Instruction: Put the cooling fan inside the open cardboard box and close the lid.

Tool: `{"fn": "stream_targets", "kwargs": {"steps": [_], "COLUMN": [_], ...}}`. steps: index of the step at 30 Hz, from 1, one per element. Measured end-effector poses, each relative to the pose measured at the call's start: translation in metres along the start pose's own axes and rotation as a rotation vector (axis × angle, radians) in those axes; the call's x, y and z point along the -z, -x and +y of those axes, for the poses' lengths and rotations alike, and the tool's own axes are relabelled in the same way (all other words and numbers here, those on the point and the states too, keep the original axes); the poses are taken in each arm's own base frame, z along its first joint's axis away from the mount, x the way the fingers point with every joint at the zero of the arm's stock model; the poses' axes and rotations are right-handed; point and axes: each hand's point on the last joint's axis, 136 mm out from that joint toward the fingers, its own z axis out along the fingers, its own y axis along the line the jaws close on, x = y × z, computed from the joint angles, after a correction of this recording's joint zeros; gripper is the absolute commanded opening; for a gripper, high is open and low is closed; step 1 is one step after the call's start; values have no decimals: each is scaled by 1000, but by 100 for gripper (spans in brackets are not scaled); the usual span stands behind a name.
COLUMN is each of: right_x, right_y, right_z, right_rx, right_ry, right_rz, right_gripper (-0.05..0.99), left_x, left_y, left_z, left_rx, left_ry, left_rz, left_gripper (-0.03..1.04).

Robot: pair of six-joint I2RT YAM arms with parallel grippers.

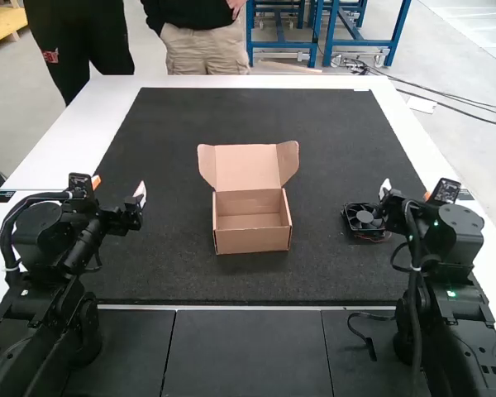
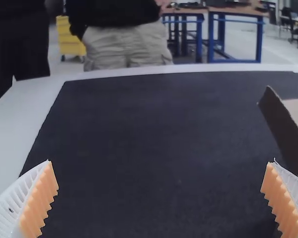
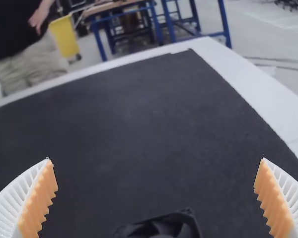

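An open cardboard box [image 1: 250, 219] stands in the middle of the black mat [image 1: 174, 141], its lid [image 1: 246, 165] raised at the back; a dark flap edge of it [image 2: 283, 130] appears in the left wrist view. A black cooling fan [image 1: 365, 220] lies flat on the mat to the right of the box. My right gripper [image 1: 407, 198] hovers right above and beside the fan, open and holding nothing; the fan's top [image 3: 159, 229] lies between its orange-padded fingers [image 3: 37, 198]. My left gripper [image 1: 116, 193] is open over the mat's left side, well apart from the box.
The mat covers most of a white table [image 1: 58, 141]. Two people stand beyond the table's far edge, touching nothing. Bare mat lies all around the box.
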Motion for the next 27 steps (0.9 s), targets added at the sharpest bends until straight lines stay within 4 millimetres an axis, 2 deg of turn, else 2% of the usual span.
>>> {"fn": "stream_targets", "kwargs": {"steps": [4,8,13,18,20,27], "right_x": [0,4,5,-1,-6,-17], "right_y": [4,45,49,43,46,105], "right_z": [1,11,10,6,6,16], "right_rx": [2,-2,-1,-1,0,2], "right_ry": [6,45,40,19,4,-39], "right_rz": [-17,-184,-196,-143,-98,-6], "right_gripper": [91,91,91,91,91,91], "left_x": [0,3,7,16,16,-11], "left_y": [1,39,55,101,116,160], "left_z": [0,4,8,9,10,12], "left_rx": [0,15,26,28,28,31], "left_ry": [0,22,42,49,51,52], "left_rz": [-4,-157,-200,-270,-265,-159], "left_gripper": [97,96,95,95,96,97]}}
